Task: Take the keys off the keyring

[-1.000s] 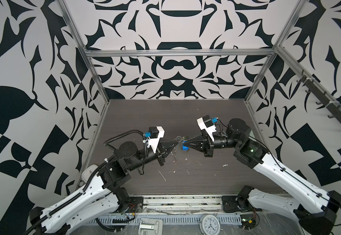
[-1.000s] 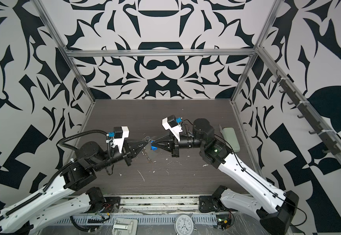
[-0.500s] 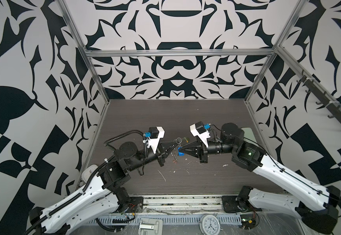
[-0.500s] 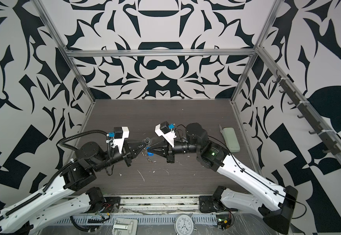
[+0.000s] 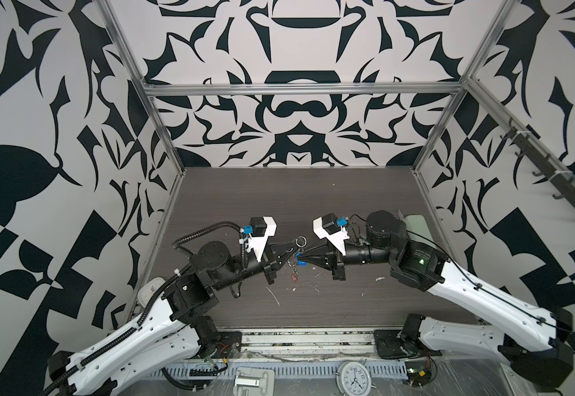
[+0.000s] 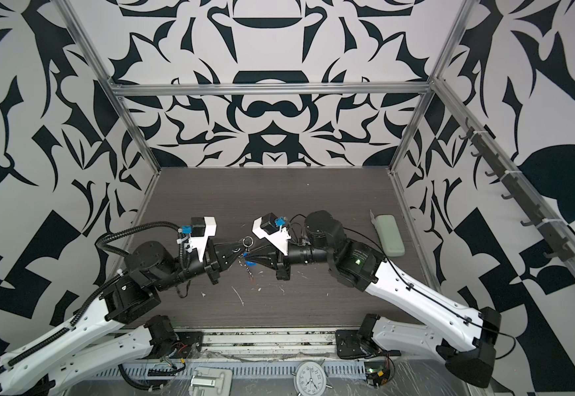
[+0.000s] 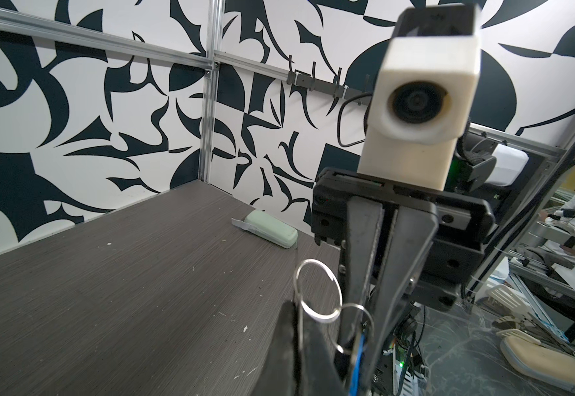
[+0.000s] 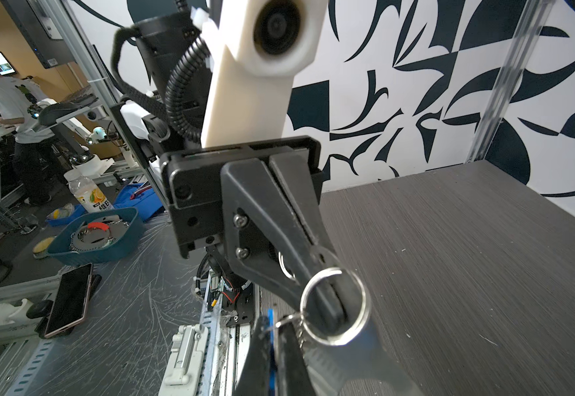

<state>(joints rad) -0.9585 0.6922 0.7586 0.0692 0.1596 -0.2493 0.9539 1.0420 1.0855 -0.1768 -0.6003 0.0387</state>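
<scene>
Right, starting at the front rail, a small white clock (image 5: 354, 375) is lying face up between the two arm bases. Past it, over the near middle of the dark table (image 5: 279, 205), your two arms are meeting almost tip to tip.

Your left gripper (image 5: 292, 252) is pinching down narrow on the keyring (image 5: 300, 241), which is sitting up in the air between the claws. In the left wrist view its thin silver ring is running into the seam between that claw's fingers.

Your right gripper (image 5: 306, 257) is squeezing tight on the blue-tagged key (image 5: 300, 263). In the right wrist view the tag is showing edge-on between its fingers.

The red-tagged key (image 5: 294, 276) is dangling on the small links just below both tips, with neither claw gripping it. It is hanging clear of the table.

Farther back, a pale-green case (image 6: 389, 236) is lying flat beside the right wall, well apart from the keys.
</scene>
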